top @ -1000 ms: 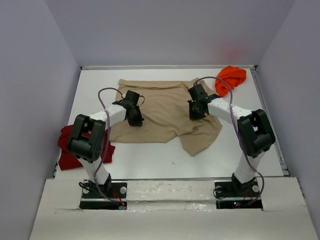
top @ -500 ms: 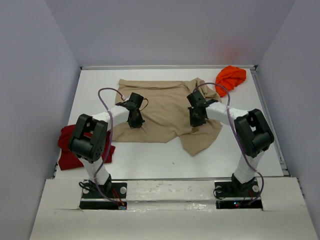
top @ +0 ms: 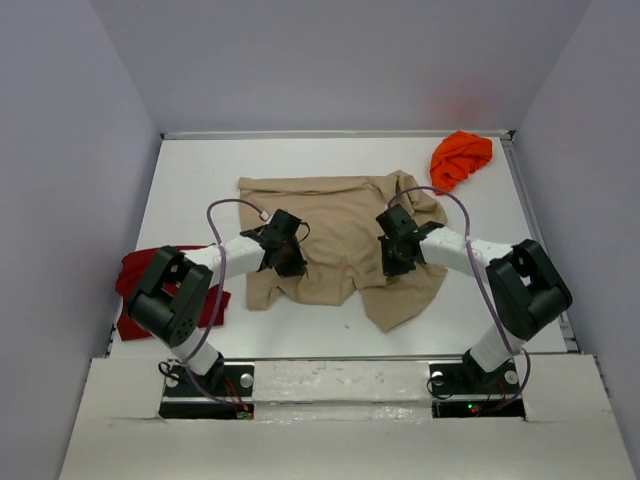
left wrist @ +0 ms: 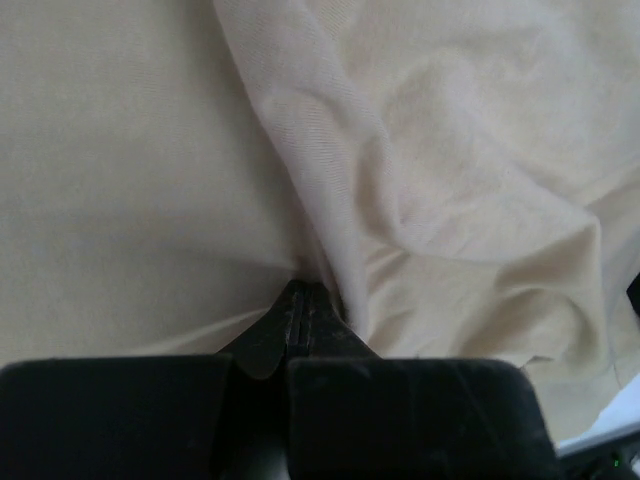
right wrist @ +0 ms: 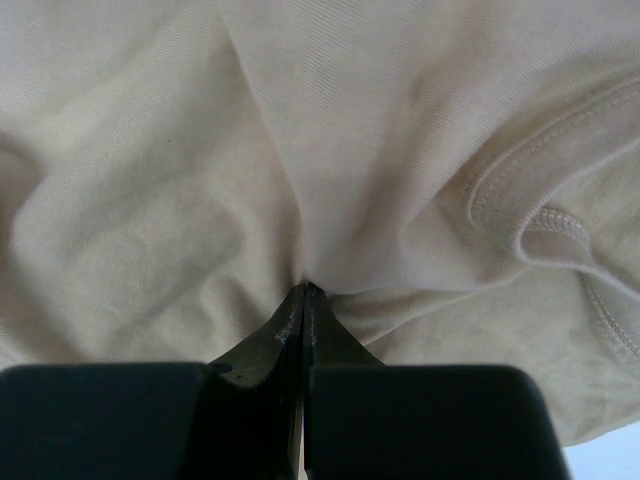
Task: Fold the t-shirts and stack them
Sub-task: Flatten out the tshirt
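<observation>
The left gripper (left wrist: 300,293) and right gripper (right wrist: 303,291) stay pinched shut on folds of the tan shirt (top: 340,215). They have dragged it toward the bases, bunching its left side inward, so folding is likely underway. The red shirt (top: 135,300) and orange shirt (top: 461,158) lie unmoved.

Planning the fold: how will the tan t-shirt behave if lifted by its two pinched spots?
Probably floppy: the tan t-shirt bunches into soft ridges at the left end effector and right end effector. It would likely sag between the pinches, its loose edges trailing. The thin cloth looks light, so it should lift easily.
</observation>
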{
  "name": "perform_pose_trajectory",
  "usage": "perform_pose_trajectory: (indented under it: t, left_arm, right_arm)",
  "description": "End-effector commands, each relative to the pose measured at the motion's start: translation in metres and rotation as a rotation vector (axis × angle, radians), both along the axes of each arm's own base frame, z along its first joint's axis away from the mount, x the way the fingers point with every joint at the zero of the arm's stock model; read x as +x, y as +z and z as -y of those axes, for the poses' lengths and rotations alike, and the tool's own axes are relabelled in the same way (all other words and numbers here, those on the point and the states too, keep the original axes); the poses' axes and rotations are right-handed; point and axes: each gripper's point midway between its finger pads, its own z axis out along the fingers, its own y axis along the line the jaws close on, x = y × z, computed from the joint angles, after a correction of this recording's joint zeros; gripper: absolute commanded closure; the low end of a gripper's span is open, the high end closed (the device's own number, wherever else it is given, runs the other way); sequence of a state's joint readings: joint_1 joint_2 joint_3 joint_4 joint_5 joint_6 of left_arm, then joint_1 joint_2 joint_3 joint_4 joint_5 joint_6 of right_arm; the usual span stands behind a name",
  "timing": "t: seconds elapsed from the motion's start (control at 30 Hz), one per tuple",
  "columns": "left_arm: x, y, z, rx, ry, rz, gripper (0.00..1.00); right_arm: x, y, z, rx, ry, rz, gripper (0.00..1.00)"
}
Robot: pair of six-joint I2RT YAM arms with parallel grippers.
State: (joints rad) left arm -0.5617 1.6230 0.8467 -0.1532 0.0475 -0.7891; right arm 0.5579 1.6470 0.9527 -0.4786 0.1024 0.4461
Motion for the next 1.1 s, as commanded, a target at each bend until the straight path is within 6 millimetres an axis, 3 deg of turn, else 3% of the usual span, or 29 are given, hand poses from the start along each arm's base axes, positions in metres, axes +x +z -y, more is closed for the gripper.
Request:
perform_pose_trajectory:
  t: [0.0, 0.03, 0.13, 0.3, 0.4, 0.5, 0.53, 0.57, 0.6, 0.63, 0.7, 0.73, 0.77, 0.8, 0.83, 0.87, 0.9, 0.93, 1.0, 1.03, 1.07]
  left_arm:
    - [-0.083, -0.019, -0.02, 0.081, 0.006, -0.214, 1.0]
    - [-0.092, -0.014, -0.021, 0.066, 0.007, -0.216, 1.0]
    - [-0.114, -0.001, -0.018, 0.033, 0.015, -0.209, 1.0]
    - [-0.133, 0.018, -0.023, -0.002, 0.067, -0.174, 1.0]
    - [-0.124, 0.031, -0.027, 0.003, 0.092, -0.11, 1.0]
    - [-0.108, 0.051, -0.03, 0.045, 0.109, -0.046, 1.0]
    - [-0.103, 0.056, -0.029, 0.054, 0.104, -0.03, 1.0]
    - [-0.091, 0.075, -0.02, 0.044, 0.082, 0.017, 1.0]
    - [-0.088, 0.078, -0.023, 0.086, 0.08, 0.013, 1.0]
    - [-0.069, 0.102, -0.02, 0.105, 0.083, 0.094, 1.0]
    - [-0.051, 0.121, -0.015, 0.134, 0.06, 0.157, 1.0]
    - [-0.031, 0.141, -0.009, 0.154, 0.072, 0.214, 1.0]
    - [-0.014, 0.138, -0.007, 0.211, 0.032, 0.24, 0.99]
    - [-0.003, 0.141, -0.004, 0.228, 0.014, 0.248, 1.0]
    - [0.015, 0.159, 0.003, 0.217, 0.015, 0.276, 1.0]
    - [0.029, 0.145, 0.0, 0.259, -0.004, 0.234, 1.0]
    - [0.039, 0.146, 0.007, 0.237, -0.033, 0.231, 1.0]
    - [0.051, 0.152, 0.012, 0.203, -0.05, 0.238, 1.0]
    - [0.066, 0.138, 0.023, 0.104, -0.097, 0.191, 1.0]
    - [0.074, 0.134, 0.02, 0.082, -0.092, 0.18, 1.0]
    - [0.088, 0.129, 0.005, 0.077, -0.052, 0.171, 1.0]
  right_arm:
    - [-0.028, 0.01, -0.01, 0.033, 0.0, -0.008, 1.0]
    - [-0.035, 0.007, -0.003, 0.017, -0.033, -0.023, 1.0]
    - [-0.055, 0.015, -0.007, 0.032, -0.021, -0.022, 1.0]
    - [-0.086, 0.028, -0.009, 0.005, -0.043, -0.005, 1.0]
    - [-0.087, 0.033, -0.008, -0.001, -0.069, 0.026, 1.0]
    - [-0.074, 0.048, -0.006, -0.036, -0.082, 0.089, 1.0]
    - [-0.069, 0.053, 0.003, -0.089, -0.098, 0.112, 1.0]
    - [-0.066, 0.059, 0.001, -0.111, -0.08, 0.131, 1.0]
    - [-0.053, 0.077, -0.006, -0.102, -0.084, 0.177, 1.0]
    - [-0.044, 0.084, 0.004, -0.173, -0.095, 0.215, 1.0]
    - [-0.025, 0.102, 0.001, -0.211, -0.076, 0.279, 1.0]
    - [-0.004, 0.125, -0.004, -0.2, -0.103, 0.343, 0.96]
    - [0.015, 0.123, 0.004, -0.239, -0.092, 0.334, 0.91]
    - [0.039, 0.138, -0.002, -0.19, -0.105, 0.364, 0.85]
    - [0.051, 0.135, -0.005, -0.146, -0.07, 0.336, 0.81]
    - [0.08, 0.134, -0.004, -0.053, -0.09, 0.329, 0.76]
    - [0.089, 0.124, 0.007, -0.077, -0.108, 0.315, 0.74]
    - [0.103, 0.132, -0.002, -0.017, -0.093, 0.317, 0.71]
    - [0.125, 0.13, 0.009, -0.06, -0.095, 0.325, 0.57]
    - [0.135, 0.127, 0.015, -0.079, -0.107, 0.325, 0.51]
    - [0.147, 0.122, 0.017, -0.073, -0.112, 0.309, 0.47]
